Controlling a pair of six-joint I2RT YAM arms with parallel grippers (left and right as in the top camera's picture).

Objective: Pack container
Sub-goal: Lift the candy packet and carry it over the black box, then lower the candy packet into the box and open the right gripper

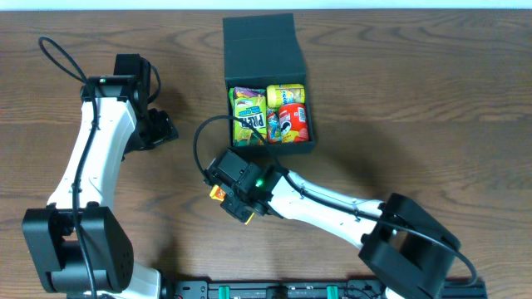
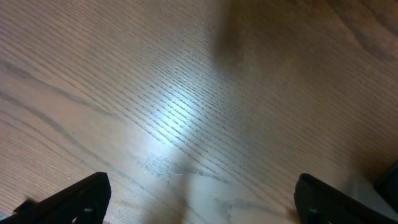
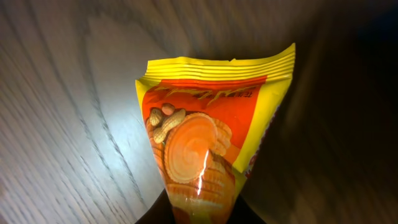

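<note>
The dark teal-black square container stands at the back middle of the table, its flap lid open toward the far side. Inside lie a green-yellow packet, a yellow packet and a red can-like snack. My right gripper is in front of the container, shut on an orange-yellow peanut snack packet held above the wood. My left gripper is open and empty over bare wood, left of the container; its two fingertips show in the left wrist view.
A black cable loops from the right arm near the container's front left corner. The left arm's base stands at the front left, the right arm's base at the front right.
</note>
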